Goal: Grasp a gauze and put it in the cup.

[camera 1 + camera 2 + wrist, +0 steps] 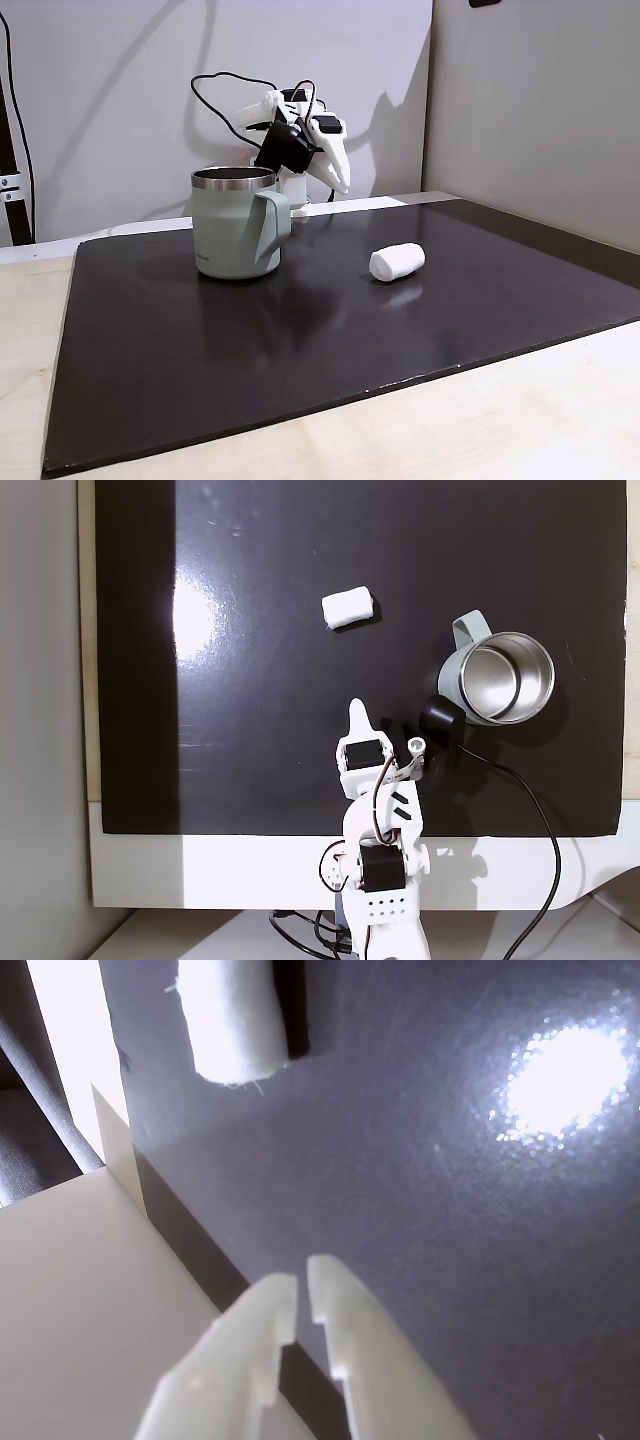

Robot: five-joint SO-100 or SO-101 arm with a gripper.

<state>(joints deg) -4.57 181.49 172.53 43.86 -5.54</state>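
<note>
On surface: gauze [347, 608] lies loose, apart from cup [500, 677].
Tool [303, 1295]: nearly closed, empty.
Risk: roll may skid away.

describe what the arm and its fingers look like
The arm is white plastic with black servo blocks set into its joints and thin red and black wires looped along it. A black cable runs off from a black camera module on the wrist. The gripper has two pale, flat, tapering fingers with stepped notches on their inner edges.
</note>
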